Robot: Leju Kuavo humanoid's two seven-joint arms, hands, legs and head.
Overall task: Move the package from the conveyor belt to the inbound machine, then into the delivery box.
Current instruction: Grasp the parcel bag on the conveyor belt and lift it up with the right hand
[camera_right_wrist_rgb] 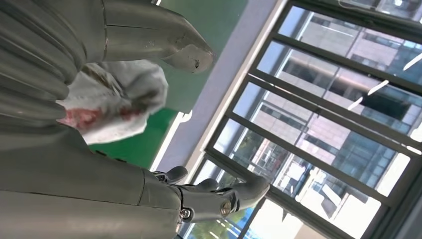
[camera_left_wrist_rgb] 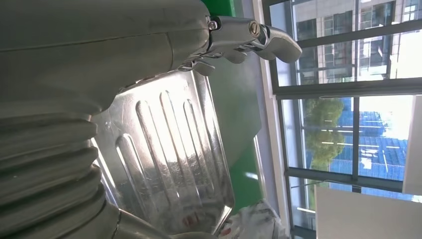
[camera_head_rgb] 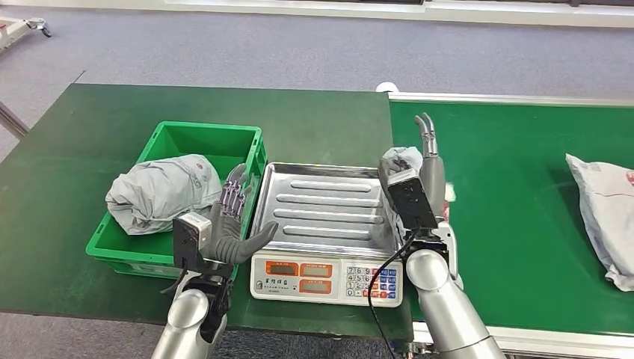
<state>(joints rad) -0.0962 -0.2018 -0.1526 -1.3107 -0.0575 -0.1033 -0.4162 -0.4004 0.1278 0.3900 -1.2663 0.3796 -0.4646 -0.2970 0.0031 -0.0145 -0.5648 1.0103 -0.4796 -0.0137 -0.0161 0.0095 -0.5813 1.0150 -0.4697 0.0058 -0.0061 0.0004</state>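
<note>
Dark green tabletop (camera_head_rgb: pixel 314 123) carries a steel-trayed weighing scale (camera_head_rgb: pixel 325 209). Beside its right edge, the raised right hand (camera_head_rgb: pixel 419 168) is open above a crumpled white plastic package (camera_head_rgb: pixel 401 158); the left hand (camera_head_rgb: pixel 232 221) hovers upright, fingers spread, empty.

Grey package (camera_head_rgb: pixel 161 193) in a green box (camera_head_rgb: pixel 247 146) — silver ribbed tray (camera_head_rgb: pixel 329 206), white scale (camera_head_rgb: pixel 327 279) with orange displays.
</note>
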